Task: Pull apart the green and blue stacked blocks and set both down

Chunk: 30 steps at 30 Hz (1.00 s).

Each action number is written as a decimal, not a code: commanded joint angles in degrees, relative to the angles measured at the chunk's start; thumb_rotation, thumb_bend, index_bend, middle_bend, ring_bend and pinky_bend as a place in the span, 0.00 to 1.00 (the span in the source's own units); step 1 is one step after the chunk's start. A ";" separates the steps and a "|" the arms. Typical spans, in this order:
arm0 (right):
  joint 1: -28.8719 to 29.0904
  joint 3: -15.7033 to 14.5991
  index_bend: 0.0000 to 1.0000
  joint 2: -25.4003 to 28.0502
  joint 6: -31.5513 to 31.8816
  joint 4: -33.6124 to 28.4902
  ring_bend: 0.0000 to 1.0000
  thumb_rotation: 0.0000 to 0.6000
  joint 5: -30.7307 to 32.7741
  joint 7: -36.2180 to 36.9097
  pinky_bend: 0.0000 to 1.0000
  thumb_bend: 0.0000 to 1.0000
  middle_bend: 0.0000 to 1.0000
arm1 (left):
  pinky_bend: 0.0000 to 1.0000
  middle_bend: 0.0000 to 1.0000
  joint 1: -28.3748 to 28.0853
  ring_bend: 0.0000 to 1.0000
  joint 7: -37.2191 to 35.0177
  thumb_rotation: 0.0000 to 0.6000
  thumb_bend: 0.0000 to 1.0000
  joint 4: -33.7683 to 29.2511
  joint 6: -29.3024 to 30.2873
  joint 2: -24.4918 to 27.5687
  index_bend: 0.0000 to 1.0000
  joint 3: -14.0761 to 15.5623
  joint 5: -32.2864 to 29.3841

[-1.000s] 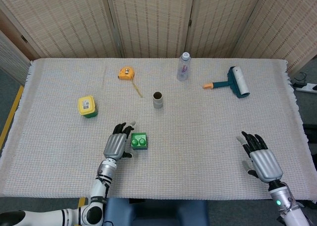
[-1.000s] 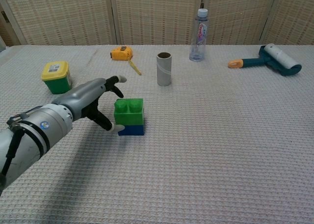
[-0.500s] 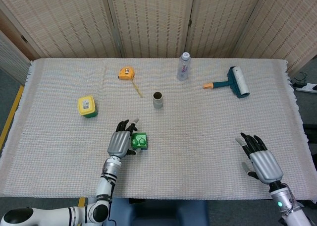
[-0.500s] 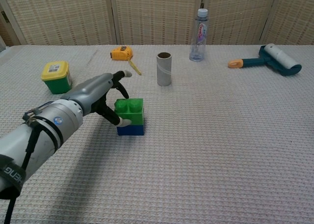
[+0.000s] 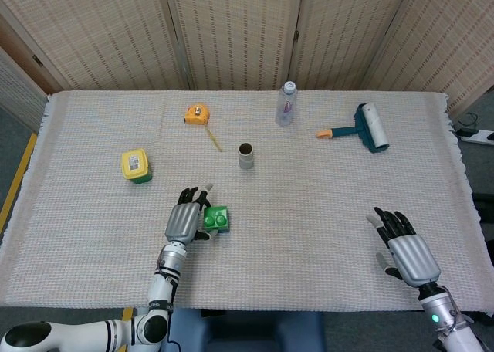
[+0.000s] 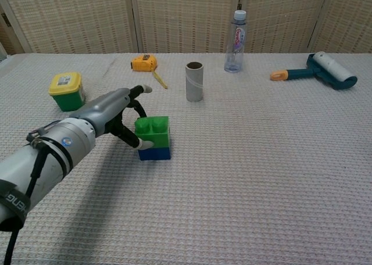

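The green block [image 5: 217,219] [image 6: 152,132] sits stacked on the blue block [image 6: 155,153] on the cloth, left of centre near the front. My left hand [image 5: 184,221] [image 6: 99,117] lies against the stack's left side. Its thumb touches the green block's front face, and its fingers reach past the block's far corner, still spread. The stack stands on the table, not lifted. My right hand [image 5: 409,252] is held open above the cloth at the front right, far from the blocks, and only the head view shows it.
A yellow-lidded green tub [image 5: 136,165] stands to the left. A yellow tape measure [image 5: 197,114], a cardboard tube [image 5: 245,155] and a clear bottle [image 5: 286,103] stand behind the blocks. A teal lint roller [image 5: 363,128] lies at the back right.
My left hand has barely moved beside the stack, its thumb now against the green block. The stack has shifted very slightly. The right hand has barely moved.
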 commanded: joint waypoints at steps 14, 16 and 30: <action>1.27 0.25 0.00 -1.56 -3.58 0.83 0.00 1.00 2.47 -1.29 0.00 0.48 0.00 | 0.00 0.81 2.53 0.30 -6.84 1.00 0.53 -2.40 2.82 1.97 0.63 1.18 4.47; 1.72 0.45 0.00 -2.13 -4.28 1.36 0.00 1.00 2.71 -0.54 0.00 0.48 0.00 | 0.00 0.82 3.02 0.30 -8.83 1.00 0.54 -3.77 2.32 2.95 0.64 0.97 4.61; 17.34 2.21 0.00 -9.45 -25.18 9.39 0.00 1.00 -1.38 43.85 0.00 0.48 0.00 | 0.00 0.84 5.71 0.30 -28.80 1.00 0.59 -12.16 -3.55 11.42 0.67 -0.66 8.30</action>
